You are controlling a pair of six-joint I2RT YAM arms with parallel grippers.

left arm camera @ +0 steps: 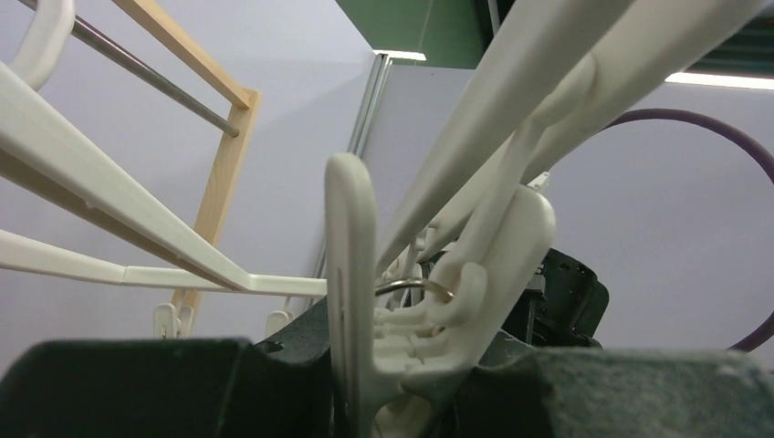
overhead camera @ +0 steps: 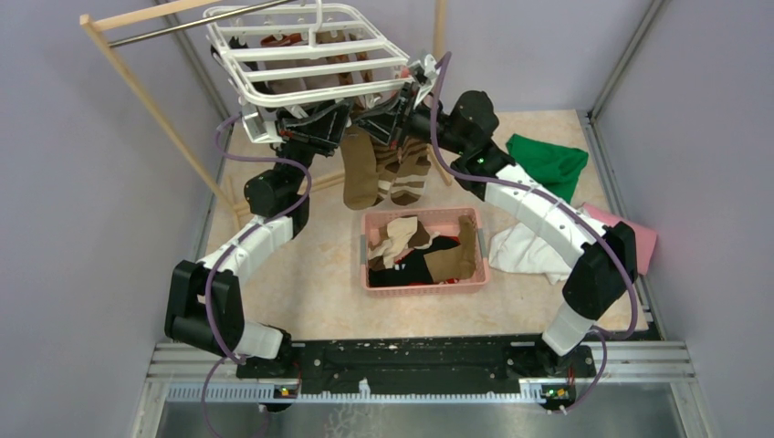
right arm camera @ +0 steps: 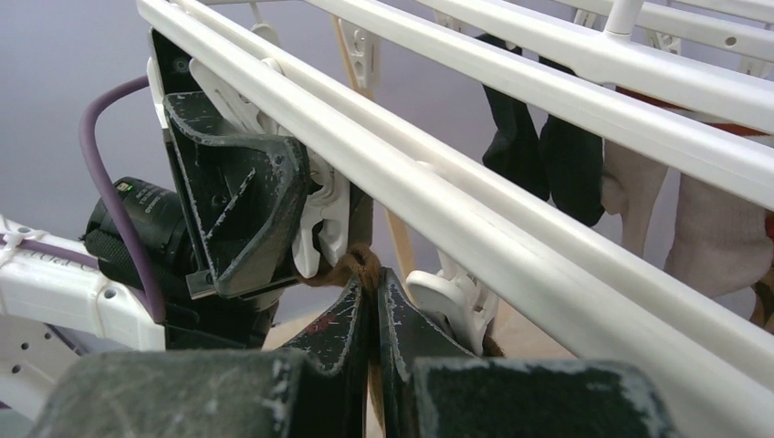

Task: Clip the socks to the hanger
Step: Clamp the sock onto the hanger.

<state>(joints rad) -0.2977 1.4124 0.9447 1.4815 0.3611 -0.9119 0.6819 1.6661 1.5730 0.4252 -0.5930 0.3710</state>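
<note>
The white grid hanger point(overhead camera: 310, 50) hangs tilted at the top, with both grippers just under its near edge. My left gripper point(overhead camera: 321, 126) is shut on a white clip point(left arm camera: 429, 301), squeezing its upper ends. Right beside that clip, my right gripper point(right arm camera: 374, 292) is shut on the top edge of a plain brown sock point(right arm camera: 360, 265). The brown sock point(overhead camera: 360, 173) dangles below, next to brown-cream striped socks point(overhead camera: 408, 173). Black socks point(right arm camera: 548, 151) and a beige sock point(right arm camera: 703, 228) hang from farther clips.
A pink basket point(overhead camera: 424, 290) with several loose socks sits on the table below the hanger. Green point(overhead camera: 548, 164), white point(overhead camera: 525, 251) and pink point(overhead camera: 639, 242) cloths lie at the right. The wooden rack point(overhead camera: 146, 91) with its metal rod stands at the back left.
</note>
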